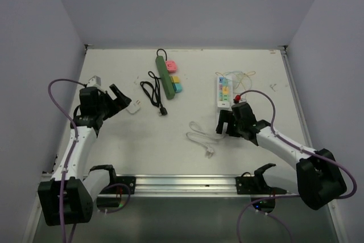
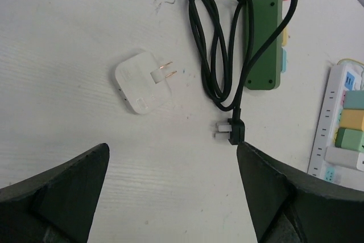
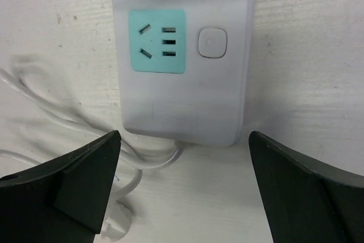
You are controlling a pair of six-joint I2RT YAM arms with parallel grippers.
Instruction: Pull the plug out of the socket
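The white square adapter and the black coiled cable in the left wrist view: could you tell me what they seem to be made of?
White square adapter: probably hard moulded plastic, smooth with a soft sheen and rounded corners; its two prongs look like copper-toned metal. Black coiled cable: likely rubber or PVC sheathing, matt, bending in loose loops.

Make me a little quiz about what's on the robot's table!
1. True or false: the white charger lies loose on the table, its prongs showing.
2. What colour is the empty socket in front of the right claw? A teal, B red, C black.
3. Fill in: the black cable lies beside the ____ power strip.
Key: 1 true; 2 A; 3 green.
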